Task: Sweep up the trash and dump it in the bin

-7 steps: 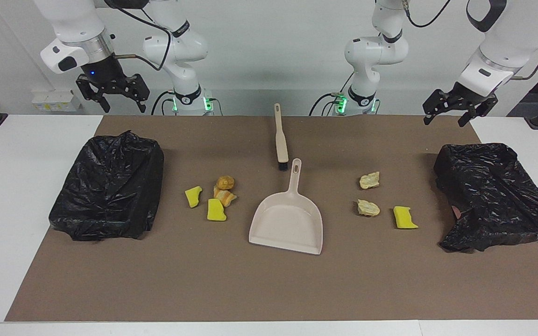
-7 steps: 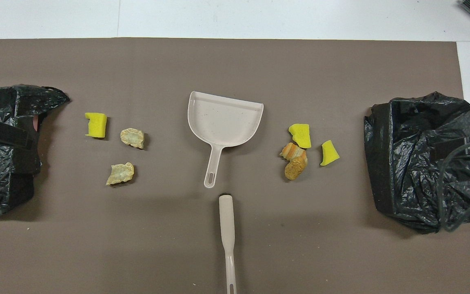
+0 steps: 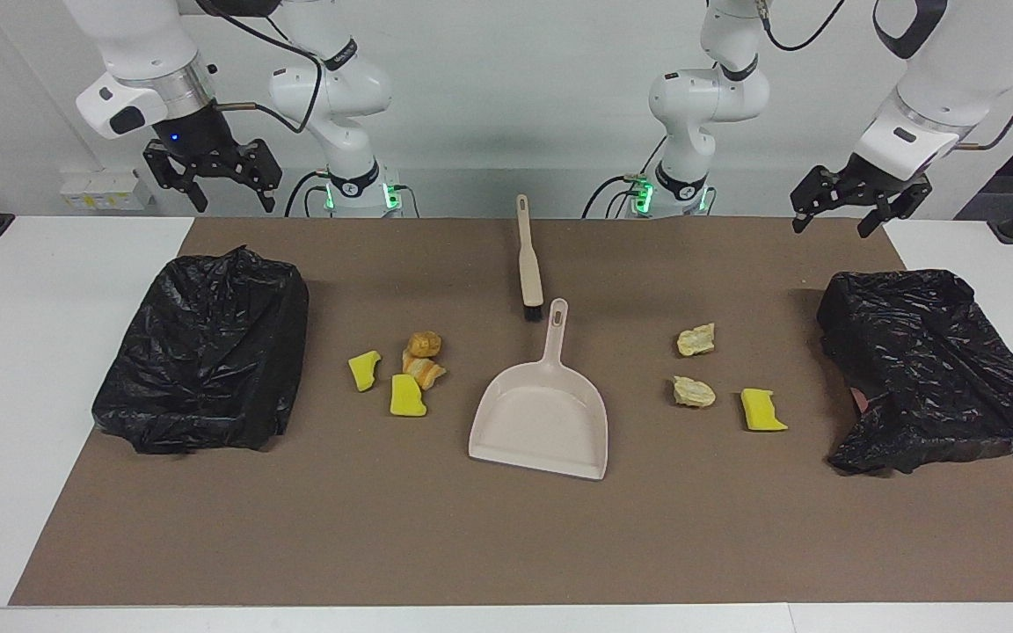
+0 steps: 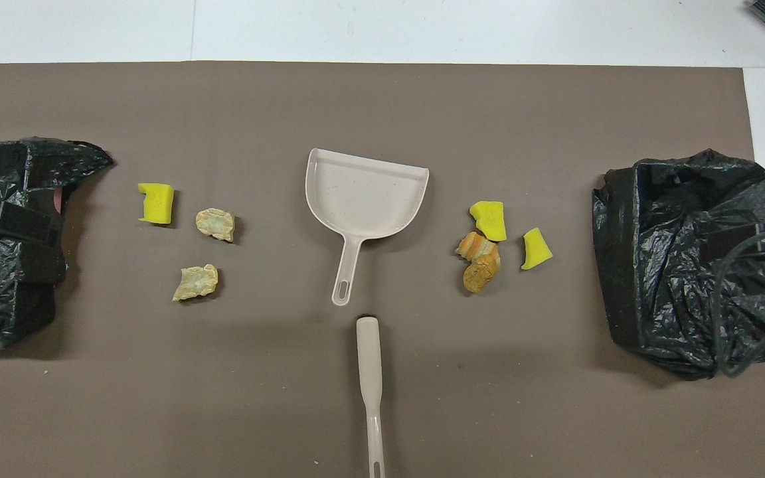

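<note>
Brown mat (image 3: 506,536): dustpan (image 3: 542,422) among trash (image 3: 397,374), seemingly untouched.

No text, label or number is readable

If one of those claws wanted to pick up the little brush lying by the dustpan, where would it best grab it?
Probably from straight above, on the brush's handle. It lies flat on the mat, its thin end toward the robots and its dark bristles toward the dustpan's handle. The thicker stretch of handle just above the bristles looks best: fingers closing across its narrow width, with bare mat on both sides. Nothing holds it now.
</note>
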`<state>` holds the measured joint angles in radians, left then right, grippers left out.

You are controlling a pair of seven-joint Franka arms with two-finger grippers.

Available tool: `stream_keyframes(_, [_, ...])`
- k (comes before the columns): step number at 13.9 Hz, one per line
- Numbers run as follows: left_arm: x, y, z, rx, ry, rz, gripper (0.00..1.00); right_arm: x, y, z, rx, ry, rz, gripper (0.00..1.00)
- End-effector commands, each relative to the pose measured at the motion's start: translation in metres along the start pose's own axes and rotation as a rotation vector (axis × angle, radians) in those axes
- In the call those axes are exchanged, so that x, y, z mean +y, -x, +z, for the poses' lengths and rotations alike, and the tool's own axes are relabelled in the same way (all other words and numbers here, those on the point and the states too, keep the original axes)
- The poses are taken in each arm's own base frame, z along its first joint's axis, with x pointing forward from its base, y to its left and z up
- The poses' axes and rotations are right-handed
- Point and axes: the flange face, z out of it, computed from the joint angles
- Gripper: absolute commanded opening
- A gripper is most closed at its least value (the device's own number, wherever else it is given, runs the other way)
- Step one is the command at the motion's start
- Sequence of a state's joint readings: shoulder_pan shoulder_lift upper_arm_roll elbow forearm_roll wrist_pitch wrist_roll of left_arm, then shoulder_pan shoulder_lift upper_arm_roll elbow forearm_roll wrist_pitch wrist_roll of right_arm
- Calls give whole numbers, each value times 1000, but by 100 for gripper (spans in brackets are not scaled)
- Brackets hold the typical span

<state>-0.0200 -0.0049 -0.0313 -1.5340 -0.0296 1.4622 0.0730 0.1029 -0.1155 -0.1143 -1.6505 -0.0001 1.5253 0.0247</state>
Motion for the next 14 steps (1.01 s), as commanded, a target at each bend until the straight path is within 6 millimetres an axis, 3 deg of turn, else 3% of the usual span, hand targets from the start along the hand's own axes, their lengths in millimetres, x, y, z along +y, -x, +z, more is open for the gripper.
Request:
stream_keyframes(1, [4,6,-3,0,-6,15,100,2,-3,-2,2,-22,-26,100])
stream_keyframes(4, [16,8,-1,1,-6,39,100,2,-3,-2,2,-24,-27,100])
stream_keyframes(6, [34,8,15,-30,-7,76,100,2,-3,-2,2,-24,-27,100])
stream_keyframes(9, [87,23,44,7,-14,158,100,2,-3,-2,2,-24,-27,100])
stream_keyframes(10, [91,28,52,9,-11,162,100,2,-3,-2,2,-22,-31,100])
stream_keyframes(12, [135,43,86,-28,-20,239,100,7,-3,-2,2,-21,-17,100])
stream_keyframes(14, [167,61,117,4,-24,241,100,9,1,0,-31,-6,-21,100])
